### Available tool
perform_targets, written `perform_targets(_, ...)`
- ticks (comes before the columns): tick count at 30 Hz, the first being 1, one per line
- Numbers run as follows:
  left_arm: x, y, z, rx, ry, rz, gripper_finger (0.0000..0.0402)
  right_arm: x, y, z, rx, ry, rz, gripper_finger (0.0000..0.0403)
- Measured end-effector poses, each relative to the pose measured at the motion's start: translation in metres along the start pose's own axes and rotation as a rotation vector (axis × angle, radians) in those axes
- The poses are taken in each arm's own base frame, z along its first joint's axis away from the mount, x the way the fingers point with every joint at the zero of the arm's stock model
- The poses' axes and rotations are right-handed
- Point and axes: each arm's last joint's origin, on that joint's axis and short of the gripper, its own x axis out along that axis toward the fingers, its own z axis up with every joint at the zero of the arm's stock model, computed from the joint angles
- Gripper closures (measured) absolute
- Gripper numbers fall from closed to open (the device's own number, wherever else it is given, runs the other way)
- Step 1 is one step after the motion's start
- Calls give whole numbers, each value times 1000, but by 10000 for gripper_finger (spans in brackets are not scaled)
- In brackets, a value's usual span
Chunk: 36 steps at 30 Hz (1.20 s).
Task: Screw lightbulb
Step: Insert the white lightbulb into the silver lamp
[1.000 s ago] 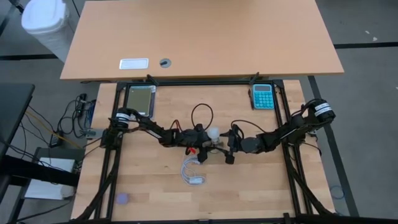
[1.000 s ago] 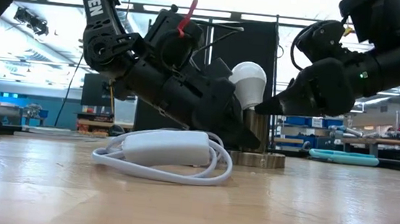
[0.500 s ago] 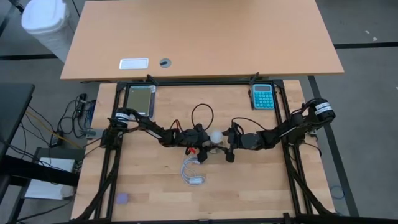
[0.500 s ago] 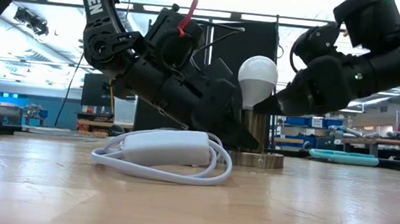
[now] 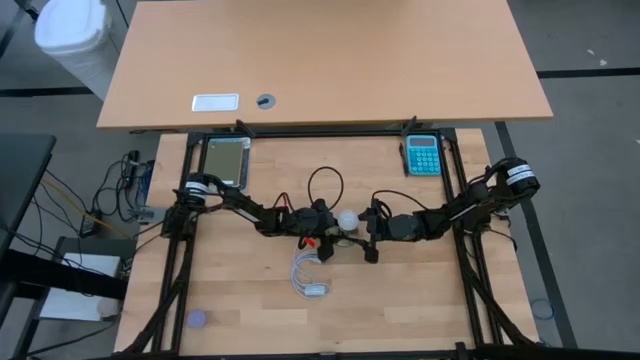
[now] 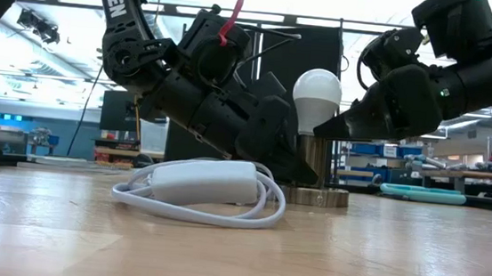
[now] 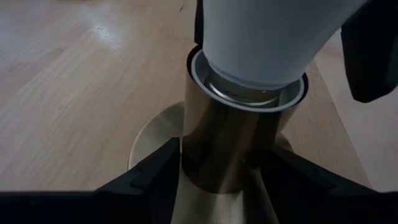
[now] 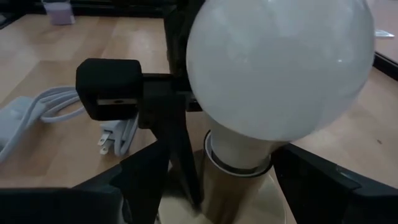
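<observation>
The lightbulb (image 6: 317, 94) stands upright in the brass socket (image 6: 315, 166) mid-table; the left gripper (image 7: 217, 177) clamps the socket (low down), the right gripper (image 6: 332, 128) grasps the bulb.

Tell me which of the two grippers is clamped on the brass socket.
The left gripper: its fingers squeeze the brass socket below the lightbulb. The right gripper sits higher, beside the bulb's neck.
</observation>
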Motion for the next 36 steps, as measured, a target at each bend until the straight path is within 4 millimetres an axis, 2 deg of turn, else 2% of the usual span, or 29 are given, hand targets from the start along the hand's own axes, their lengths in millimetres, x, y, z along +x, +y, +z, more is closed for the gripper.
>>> perform_targets(13,0,1,0,-3,0,20,183,-13,6,8,-14,14,29,125)
perform_targets(26,0,2,0,-27,-1,48,184,-19,20,7,26,15,103,129)
perform_targets(36,0,2,-1,-28,1,45,184,-16,6,0,49,80,-83,131)
